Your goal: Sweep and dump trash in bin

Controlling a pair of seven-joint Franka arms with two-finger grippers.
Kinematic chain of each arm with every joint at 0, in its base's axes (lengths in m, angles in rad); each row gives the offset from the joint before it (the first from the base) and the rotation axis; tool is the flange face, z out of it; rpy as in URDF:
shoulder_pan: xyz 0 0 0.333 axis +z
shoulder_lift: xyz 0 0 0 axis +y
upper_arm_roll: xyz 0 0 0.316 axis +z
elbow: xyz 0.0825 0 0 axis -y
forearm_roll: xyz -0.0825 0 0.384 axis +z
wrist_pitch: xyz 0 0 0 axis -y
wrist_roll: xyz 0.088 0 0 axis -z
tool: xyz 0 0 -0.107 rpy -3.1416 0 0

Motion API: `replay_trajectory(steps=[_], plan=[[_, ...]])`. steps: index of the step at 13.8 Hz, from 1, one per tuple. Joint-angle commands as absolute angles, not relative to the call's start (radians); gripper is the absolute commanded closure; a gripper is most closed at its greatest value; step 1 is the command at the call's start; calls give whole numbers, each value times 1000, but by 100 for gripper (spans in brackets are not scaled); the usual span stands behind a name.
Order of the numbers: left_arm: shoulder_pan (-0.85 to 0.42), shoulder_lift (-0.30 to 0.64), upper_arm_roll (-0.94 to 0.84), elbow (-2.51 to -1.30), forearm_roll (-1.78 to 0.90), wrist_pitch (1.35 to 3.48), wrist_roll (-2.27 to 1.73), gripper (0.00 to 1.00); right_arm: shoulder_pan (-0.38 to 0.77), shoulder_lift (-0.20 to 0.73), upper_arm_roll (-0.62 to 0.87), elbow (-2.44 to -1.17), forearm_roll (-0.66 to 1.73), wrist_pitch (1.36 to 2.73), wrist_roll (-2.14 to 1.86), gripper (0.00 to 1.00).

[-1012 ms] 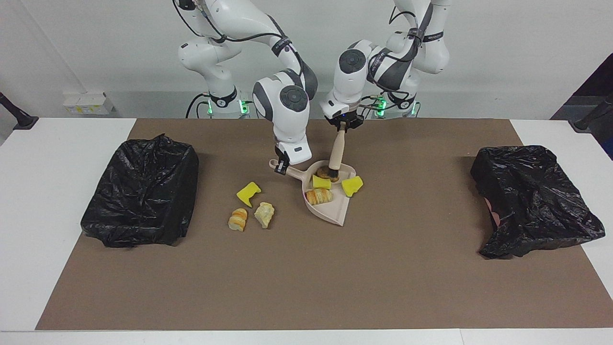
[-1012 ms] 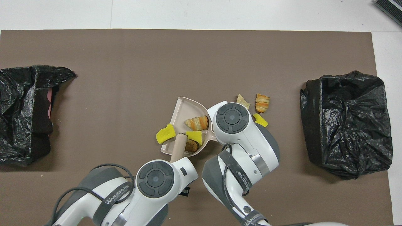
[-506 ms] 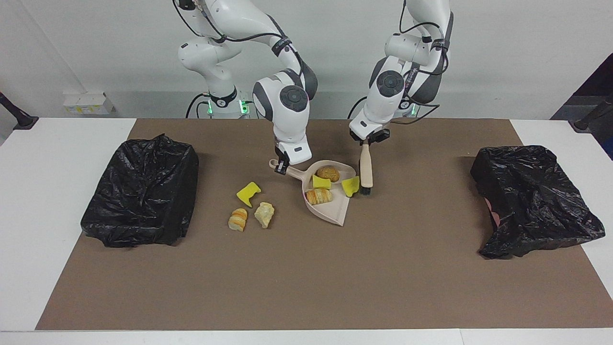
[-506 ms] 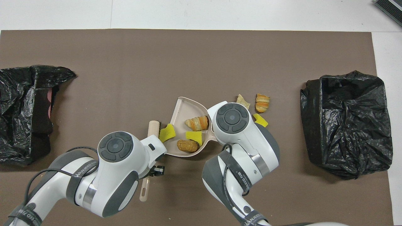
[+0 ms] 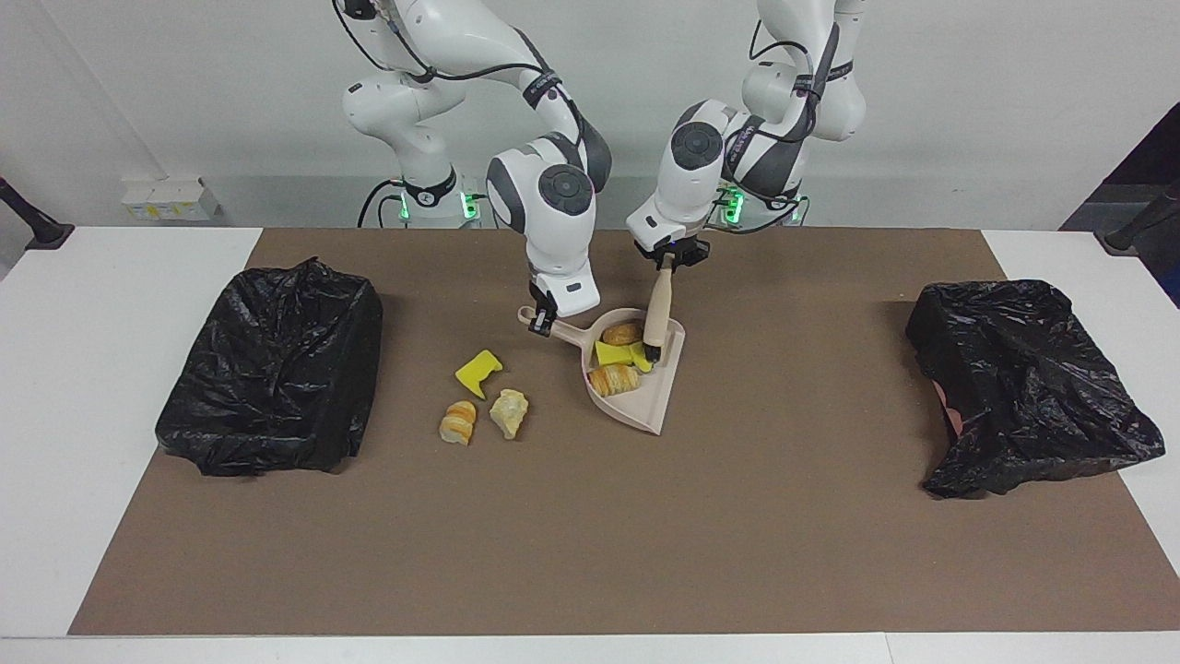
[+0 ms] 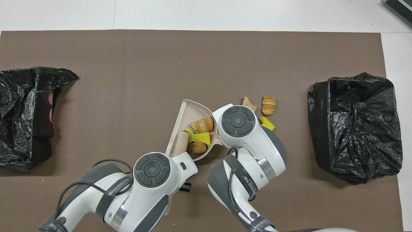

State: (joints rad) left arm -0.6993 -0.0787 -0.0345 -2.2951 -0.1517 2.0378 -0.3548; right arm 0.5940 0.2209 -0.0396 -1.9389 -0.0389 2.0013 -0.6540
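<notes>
My right gripper (image 5: 544, 320) is shut on the handle of the beige dustpan (image 5: 647, 408), which lies on the brown mat. My left gripper (image 5: 666, 259) is shut on the beige brush (image 5: 656, 318), whose head stands inside the pan. In the pan lie a brown roll (image 5: 623, 333), two yellow sponge chunks (image 5: 608, 355) and a croissant piece (image 5: 614, 379). On the mat, toward the right arm's end, lie a yellow chunk (image 5: 478, 368), a croissant piece (image 5: 458, 422) and a pale lump (image 5: 509, 412). In the overhead view both grippers are hidden under the arms; the pan (image 6: 183, 112) shows.
A black-bagged bin (image 5: 277, 369) stands at the right arm's end of the mat, and another one (image 5: 1023, 378) at the left arm's end. The brown mat (image 5: 590, 553) covers the table's middle.
The left gripper swung the brush from beside the pan into it. The yellow chunk at the pan's edge now lies inside. The right gripper and pan stayed put.
</notes>
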Motion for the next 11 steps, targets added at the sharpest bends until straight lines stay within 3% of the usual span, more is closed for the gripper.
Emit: replay_trajectory(steps=[1, 7, 11], plan=[[-687, -61, -15, -2269, -166, 2028, -342, 100, 588, 198, -35, -1959, -40, 1979, -647, 100], [-618, -81, -14, -2174, -164, 1896, -351, 100, 580, 199, -35, -1959, -40, 1977, -649, 100], [-634, -139, -20, -2206, -164, 1855, -464, 100, 575, 186, -41, -1957, -40, 1974, -653, 100]])
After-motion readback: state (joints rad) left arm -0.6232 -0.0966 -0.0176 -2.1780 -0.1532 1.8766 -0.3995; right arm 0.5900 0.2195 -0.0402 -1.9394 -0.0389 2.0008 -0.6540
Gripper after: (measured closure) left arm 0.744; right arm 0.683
